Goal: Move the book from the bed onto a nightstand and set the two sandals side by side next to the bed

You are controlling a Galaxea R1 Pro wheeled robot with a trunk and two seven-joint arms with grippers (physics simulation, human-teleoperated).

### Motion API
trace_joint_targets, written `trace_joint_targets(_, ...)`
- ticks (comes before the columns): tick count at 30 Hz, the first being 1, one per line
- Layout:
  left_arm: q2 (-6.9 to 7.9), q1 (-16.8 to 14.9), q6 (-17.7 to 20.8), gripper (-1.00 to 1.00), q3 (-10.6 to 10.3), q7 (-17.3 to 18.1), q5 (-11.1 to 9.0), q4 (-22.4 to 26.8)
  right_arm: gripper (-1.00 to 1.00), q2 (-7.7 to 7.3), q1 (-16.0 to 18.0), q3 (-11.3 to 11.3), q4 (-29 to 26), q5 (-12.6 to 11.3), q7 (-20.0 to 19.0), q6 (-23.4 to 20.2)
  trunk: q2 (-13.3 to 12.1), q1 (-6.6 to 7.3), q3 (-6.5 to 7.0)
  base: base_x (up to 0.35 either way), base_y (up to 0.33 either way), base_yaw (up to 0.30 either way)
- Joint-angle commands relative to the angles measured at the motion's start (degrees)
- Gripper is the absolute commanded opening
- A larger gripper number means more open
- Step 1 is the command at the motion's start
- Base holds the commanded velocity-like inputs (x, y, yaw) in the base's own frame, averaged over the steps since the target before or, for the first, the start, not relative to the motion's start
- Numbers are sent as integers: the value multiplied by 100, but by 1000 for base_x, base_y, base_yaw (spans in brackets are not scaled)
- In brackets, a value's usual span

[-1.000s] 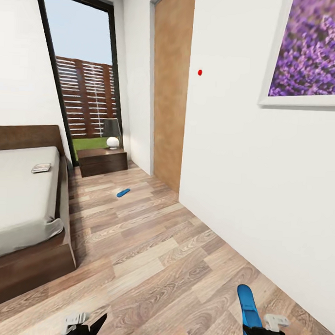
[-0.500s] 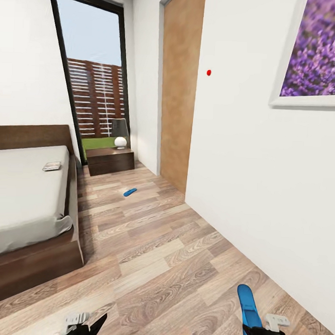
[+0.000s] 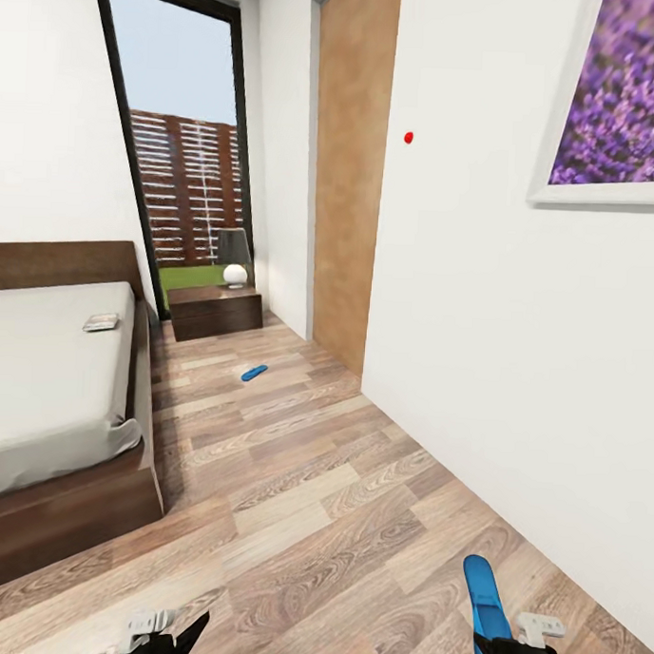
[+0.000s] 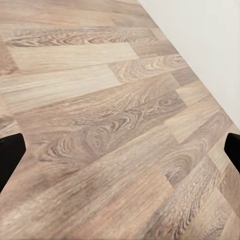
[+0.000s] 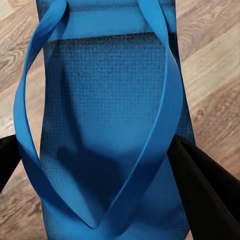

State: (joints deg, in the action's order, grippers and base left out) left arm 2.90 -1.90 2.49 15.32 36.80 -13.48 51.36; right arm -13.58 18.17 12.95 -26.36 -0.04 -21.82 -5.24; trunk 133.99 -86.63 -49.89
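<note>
The bed (image 3: 48,391), with a grey mattress and dark wood frame, stands at the left. The book (image 3: 103,322) lies on the mattress near the headboard. A dark-brown nightstand (image 3: 216,311) sits beyond the bed under the window. One blue sandal (image 3: 255,372) lies on the floor between bed and wall. The other sandal (image 3: 485,594) (image 5: 107,125) sticks forward from my right gripper (image 3: 496,648) (image 5: 105,172), which is shut on it low at the right. My left gripper (image 3: 166,636) (image 4: 120,150) hangs open over bare floor.
A grey-shaded lamp with a white ball base (image 3: 235,258) stands on the nightstand. A white wall with a wooden door (image 3: 351,176) and a lavender picture (image 3: 622,102) runs along the right. A wood-plank aisle (image 3: 300,497) lies between bed and wall.
The whole head view has shifted as the camera turned, mostly in the first half second. The sandal stays in my right gripper; the book and floor sandal lie as before.
</note>
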Motion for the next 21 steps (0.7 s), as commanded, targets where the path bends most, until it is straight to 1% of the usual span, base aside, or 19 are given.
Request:
trace_joint_targets(1,0,-3,25,100,6,29,-41,-3,-100,4,2,41,-10,1,-33,-47,2,1,-15,0,0,0)
trace_joint_targets(16,0,-3,29,100,6,29,-41,-3,-100,5,2,41,-10,4,-34,-47,2,1,-150,0,0,0)
trace_joint_targets(21,0,-3,32,100,6,29,-41,-3,-100,5,2,41,-11,4,-33,-47,2,1,-166,22,0,0)
